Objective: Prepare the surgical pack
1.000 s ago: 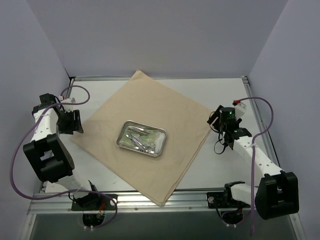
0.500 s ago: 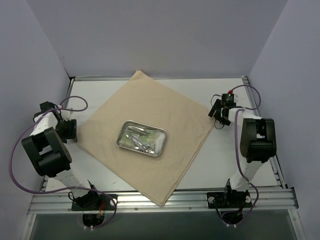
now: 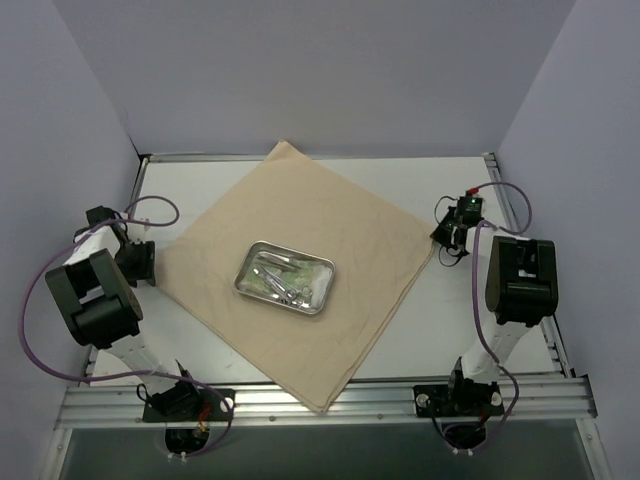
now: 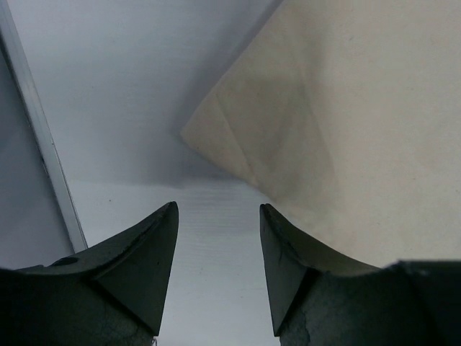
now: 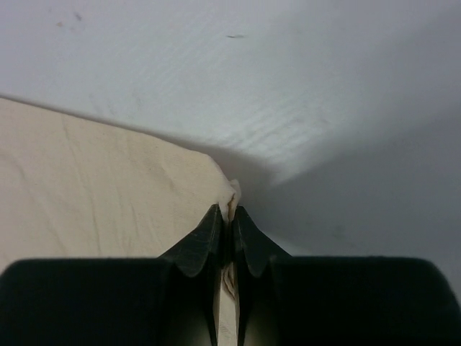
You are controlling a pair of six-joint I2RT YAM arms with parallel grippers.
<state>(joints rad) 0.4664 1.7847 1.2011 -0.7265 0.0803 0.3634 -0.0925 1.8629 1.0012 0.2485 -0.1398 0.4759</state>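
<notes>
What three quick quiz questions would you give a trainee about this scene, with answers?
1. True or false: the right gripper is shut on a corner of the beige cloth.
2. Where on the cloth does the steel tray sit? A, its near corner; B, its middle; C, its far corner.
3. Fill in: the left gripper, facing the cloth's left corner, is ___.
Key: 1 true; 2 B; 3 open.

2 black-and-white arms (image 3: 97, 305), purple cables (image 3: 23, 335)
</notes>
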